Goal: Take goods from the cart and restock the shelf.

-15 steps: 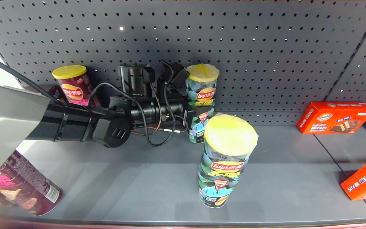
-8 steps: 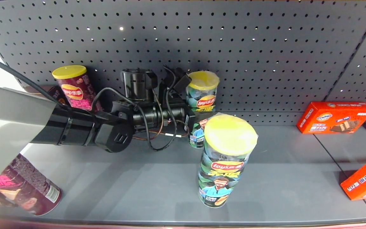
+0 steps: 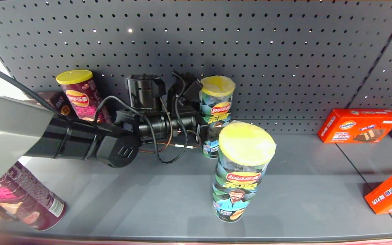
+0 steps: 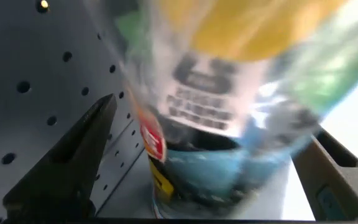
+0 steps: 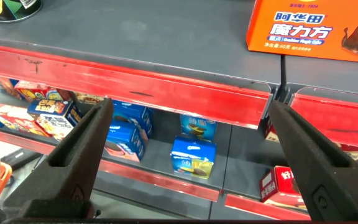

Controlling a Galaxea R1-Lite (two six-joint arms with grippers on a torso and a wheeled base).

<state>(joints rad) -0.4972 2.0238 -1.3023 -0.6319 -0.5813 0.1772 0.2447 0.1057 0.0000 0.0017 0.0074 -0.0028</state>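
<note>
1. Mind the upright purple can (image 3: pixel 29 200) at the front-left edge of the shelf (image 3: pixel 311 190) - close to the lip and under the left arm (image 3: pixel 77 139), so no low sweeps there.
2. Keep the forearm off the upright purple can (image 3: pixel 78 92) at the back left, just beside the arm.
3. Read the left gripper (image 4: pixel 210 137) as open: jaws spread to either side of the rear green can (image 3: pixel 216 102), with a thin gap on one side in the wrist view.
4. Treat that can as set down - upright at the back, just before the pegboard (image 3: pixel 284 68). Draw straight back along the arm's own line, jaws kept wide until past the can, with no twist or lift.
5. Avoid swinging forward: front green can (image 3: pixel 240 177) near, in front and slightly right.
6. Use the bare shelf between that can and the orange boxes (image 3: pixel 357 124) for later goods.
7. Leave the right gripper (image 5: pixel 197 155) as is: jaws wide, holding nothing, low before the red lip (image 5: pixel 166 78).
</note>
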